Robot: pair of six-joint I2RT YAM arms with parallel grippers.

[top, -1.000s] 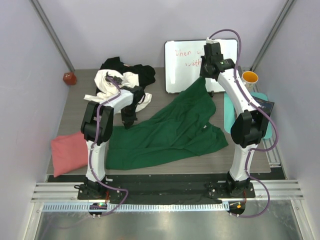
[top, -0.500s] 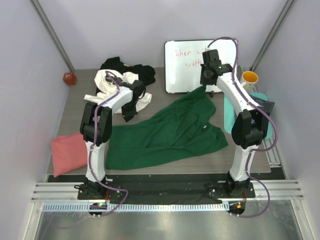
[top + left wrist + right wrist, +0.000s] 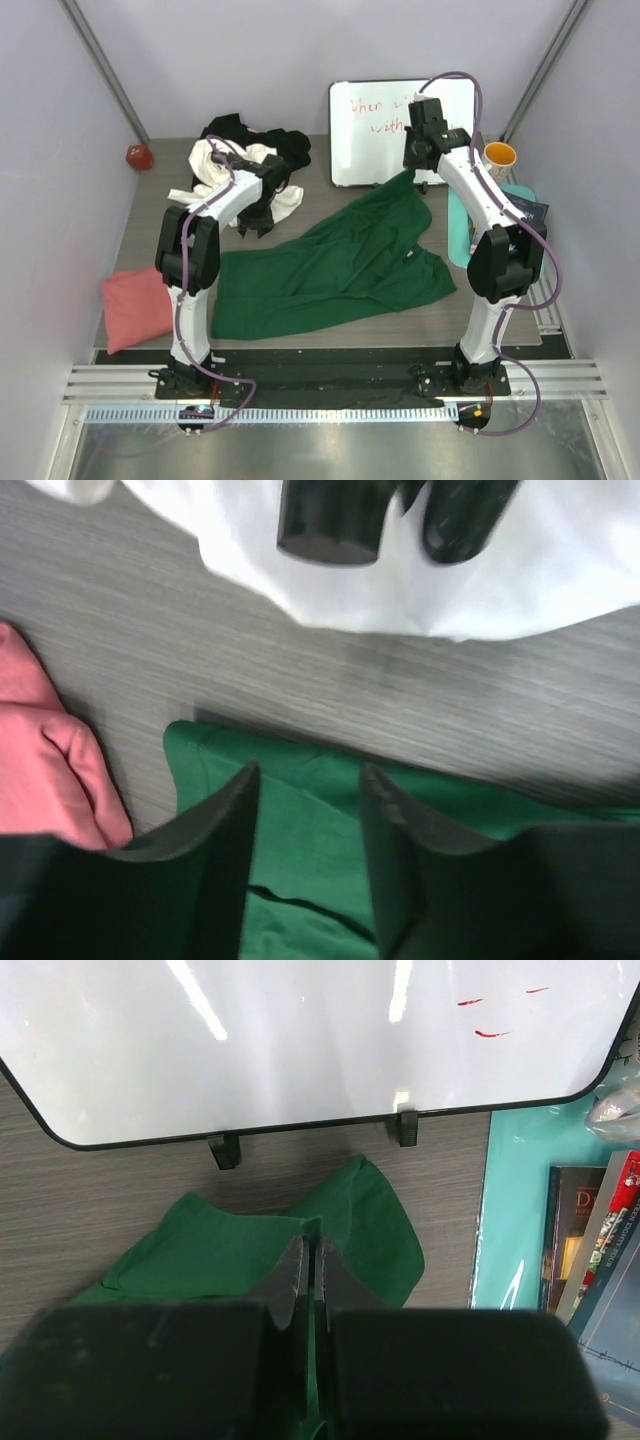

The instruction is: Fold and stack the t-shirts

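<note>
The dark green t-shirt (image 3: 340, 265) lies spread across the table's middle. My right gripper (image 3: 413, 172) is shut on its far corner (image 3: 310, 1230) and holds it lifted in front of the whiteboard. My left gripper (image 3: 255, 225) is open and empty just beyond the shirt's far-left edge, close to the white t-shirt (image 3: 225, 165). The black t-shirt (image 3: 285, 145) is heaped with the white one at the back left. The salmon pink t-shirt (image 3: 135, 305) lies folded at the front left and shows in the left wrist view (image 3: 45, 770).
A whiteboard (image 3: 385, 130) leans at the back. A teal mat (image 3: 460, 225) with a book (image 3: 525, 215) lies at the right, an orange mug (image 3: 499, 156) behind it. A red ball (image 3: 138, 155) sits at the far left.
My right gripper has lowered slightly with the green corner still pinched. My left gripper has drawn back toward the white shirt, away from the green shirt's edge.
</note>
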